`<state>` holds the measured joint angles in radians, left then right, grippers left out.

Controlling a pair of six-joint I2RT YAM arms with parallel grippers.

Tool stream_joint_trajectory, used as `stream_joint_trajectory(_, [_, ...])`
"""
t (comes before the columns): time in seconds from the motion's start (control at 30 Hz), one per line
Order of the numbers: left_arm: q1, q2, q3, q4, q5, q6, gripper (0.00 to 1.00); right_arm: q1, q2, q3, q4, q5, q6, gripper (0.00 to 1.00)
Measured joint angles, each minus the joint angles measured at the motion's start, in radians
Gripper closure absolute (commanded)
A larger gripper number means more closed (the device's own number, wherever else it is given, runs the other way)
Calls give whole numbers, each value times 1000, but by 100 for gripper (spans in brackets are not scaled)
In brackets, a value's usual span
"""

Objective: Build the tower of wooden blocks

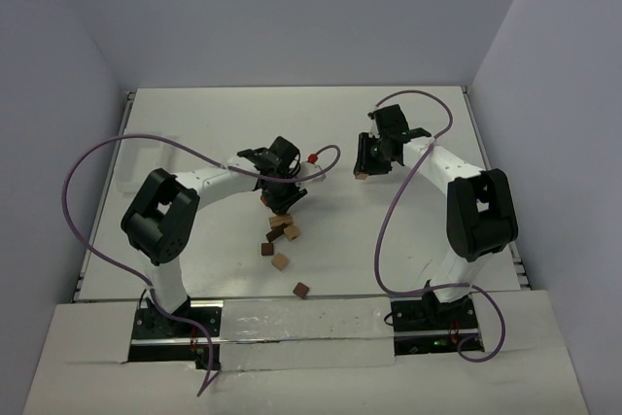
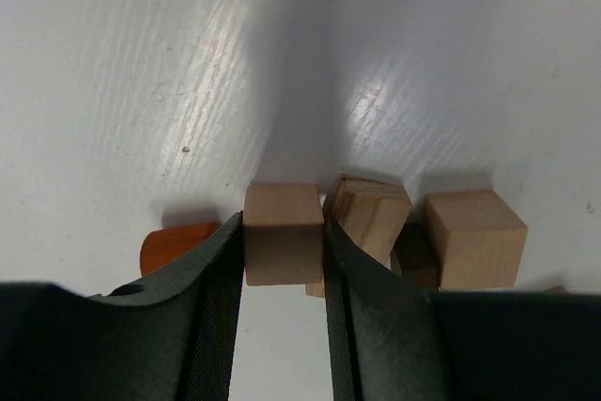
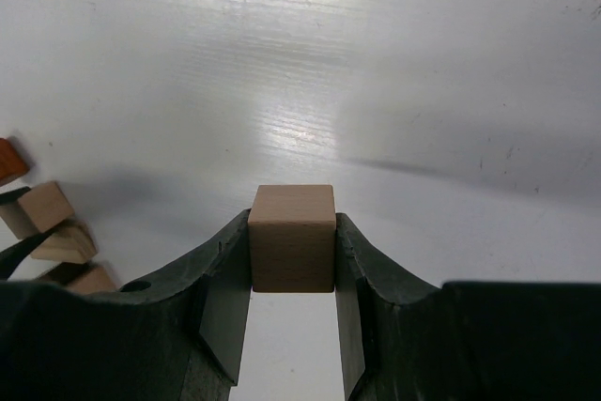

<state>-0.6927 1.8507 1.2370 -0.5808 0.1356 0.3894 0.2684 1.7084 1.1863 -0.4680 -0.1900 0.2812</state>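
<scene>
The left wrist view shows the left gripper (image 2: pixel 284 237) clamped on a pale cube (image 2: pixel 282 206) at the lower centre of the frame. The cube's sides are covered by the two dark fingers (image 2: pixel 211 307). Just to its right, a tilted tan block (image 2: pixel 374 216) and a square tan block (image 2: pixel 474 237) are seen, with a dark brown piece (image 2: pixel 413 253) half hidden between them. A reddish-orange block (image 2: pixel 177 243) at the lower left is partly cut off by the left finger.

In the right wrist view, the right gripper (image 3: pixel 292 241) is closed on a light tan cube (image 3: pixel 292 221), held at the lower centre over the white table (image 3: pixel 394 63). More blocks are cropped by the left edge there.

In the top view, the loose wood blocks (image 1: pixel 281 260) are scattered at the centre of the frame. The pieces nearest the left arm are shaded, and whether any are stacked cannot be told.
</scene>
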Motion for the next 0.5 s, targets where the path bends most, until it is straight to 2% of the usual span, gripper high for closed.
stream_joint_trajectory(0.13, [-29, 5, 23, -31, -9, 8, 95, 0, 0, 11, -5, -5, 6, 100])
stream_joint_trajectory(0.37, [-82, 76, 156, -58, -17, 42, 95, -1, 0, 19, -9, -4, 10, 100])
stream_joint_trajectory(0.5, [-86, 125, 195, -56, -16, 61, 90, -4, 0, 19, -9, -2, 10, 100])
